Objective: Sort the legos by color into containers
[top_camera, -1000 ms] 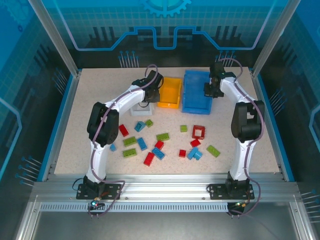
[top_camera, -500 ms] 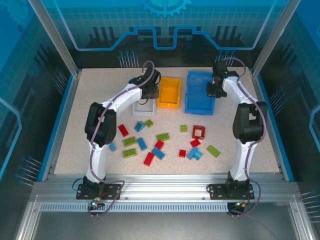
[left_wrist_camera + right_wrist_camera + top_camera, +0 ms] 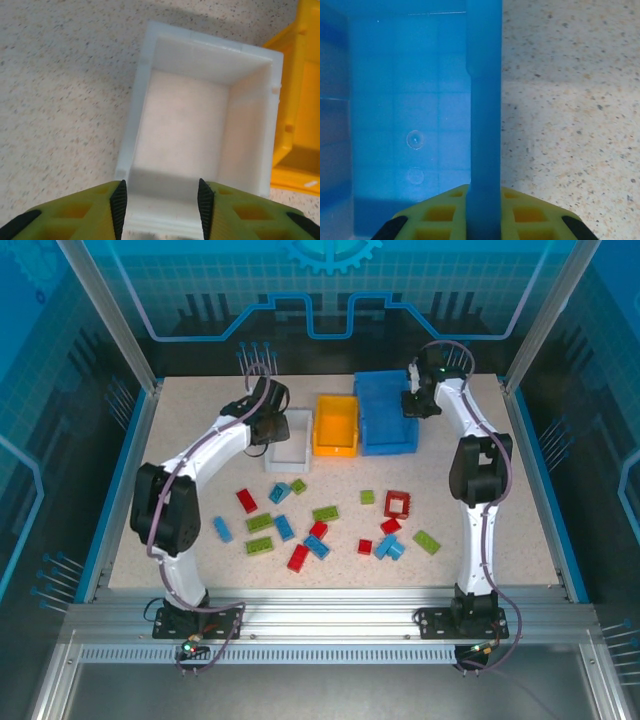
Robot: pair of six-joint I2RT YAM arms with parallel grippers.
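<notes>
Three bins stand in a row at the back: a white bin (image 3: 291,441) (image 3: 200,125), a yellow bin (image 3: 336,426) (image 3: 300,100) and a blue bin (image 3: 385,412) (image 3: 410,125). My left gripper (image 3: 268,426) (image 3: 161,206) is open, with the white bin's near rim showing between its fingers. My right gripper (image 3: 414,406) (image 3: 484,202) is shut on the blue bin's right wall. Red, blue and green legos lie scattered in front, among them a red brick (image 3: 247,500), a blue brick (image 3: 285,527), a green brick (image 3: 427,542) and the red square frame (image 3: 398,504).
All three bins look empty inside. Bare speckled table lies left of the white bin (image 3: 60,100) and right of the blue bin (image 3: 570,125). Blue frame rails (image 3: 110,490) border the table's sides.
The left arm has swung left, uncovering the white bin. The right gripper has shifted the blue bin left and back, close against the yellow bin.
</notes>
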